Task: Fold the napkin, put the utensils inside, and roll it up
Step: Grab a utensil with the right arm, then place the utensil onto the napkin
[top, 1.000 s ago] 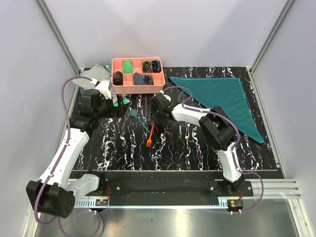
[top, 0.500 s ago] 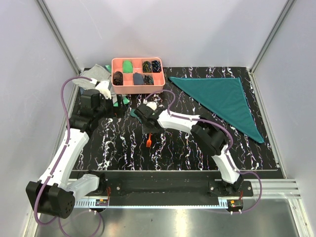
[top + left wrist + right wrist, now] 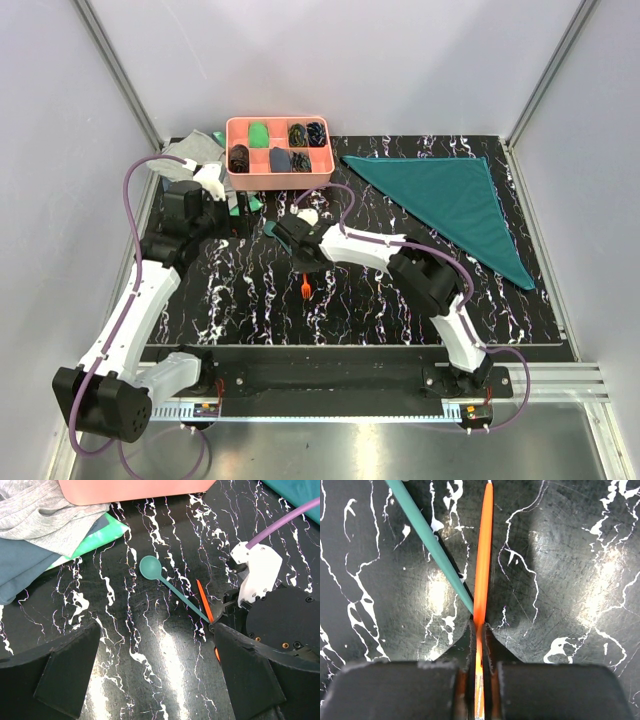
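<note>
The teal napkin (image 3: 450,198) lies as a triangle at the back right of the table. Near the middle, the orange fork (image 3: 302,288) (image 3: 482,565) and the teal spoon (image 3: 270,229) (image 3: 427,535) lie on the black marbled top, their handles meeting in a V. My right gripper (image 3: 305,262) (image 3: 479,627) is down at that meeting point, shut on the fork's handle; the spoon's handle runs just left of its fingertips. My left gripper (image 3: 240,215) (image 3: 157,650) hovers open over bare table, with the spoon (image 3: 150,567) and the fork (image 3: 202,596) ahead of it.
A pink compartment tray (image 3: 278,178) holding rolled cloths stands at the back. Left of it lie a light grey cloth (image 3: 190,152) (image 3: 45,515) and a bright green cloth (image 3: 95,537). The right arm's wrist (image 3: 280,615) sits close to my left gripper's right finger.
The right arm shifted a little toward the front over the utensils, and its jaws shut on the fork's handle. The left arm has not moved.
</note>
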Controlling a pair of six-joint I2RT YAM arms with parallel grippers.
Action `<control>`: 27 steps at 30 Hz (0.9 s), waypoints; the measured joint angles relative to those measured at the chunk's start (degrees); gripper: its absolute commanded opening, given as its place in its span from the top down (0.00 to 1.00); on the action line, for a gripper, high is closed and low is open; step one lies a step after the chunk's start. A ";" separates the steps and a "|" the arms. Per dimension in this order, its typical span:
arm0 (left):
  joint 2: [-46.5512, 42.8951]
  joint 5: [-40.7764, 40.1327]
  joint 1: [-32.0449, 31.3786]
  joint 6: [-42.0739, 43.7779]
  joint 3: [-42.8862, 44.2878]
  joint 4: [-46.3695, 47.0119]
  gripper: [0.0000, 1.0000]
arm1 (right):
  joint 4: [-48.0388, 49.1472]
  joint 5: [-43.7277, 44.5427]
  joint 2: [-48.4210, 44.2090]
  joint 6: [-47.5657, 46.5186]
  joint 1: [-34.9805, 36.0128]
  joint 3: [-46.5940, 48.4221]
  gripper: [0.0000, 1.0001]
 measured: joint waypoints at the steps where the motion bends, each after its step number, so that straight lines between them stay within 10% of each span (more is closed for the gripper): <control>1: 0.00 -0.02 0.00 0.00 0.02 0.00 0.01 | 0.07 -0.15 -0.11 -0.57 0.00 -0.24 1.00; 11: 0.00 -0.04 -0.02 0.02 0.00 0.00 0.01 | -2.80 -1.14 -11.30 -18.93 -3.78 -12.33 1.00; 19: 0.02 -0.02 -0.07 0.04 0.00 0.00 0.01 | 4.37 -3.56 -29.14 -42.51 -19.45 -19.98 1.00; 27: 0.20 -0.07 -0.07 0.07 0.00 0.00 0.01 | 11.41 -5.66 -25.22 -62.73 -34.45 -19.96 1.00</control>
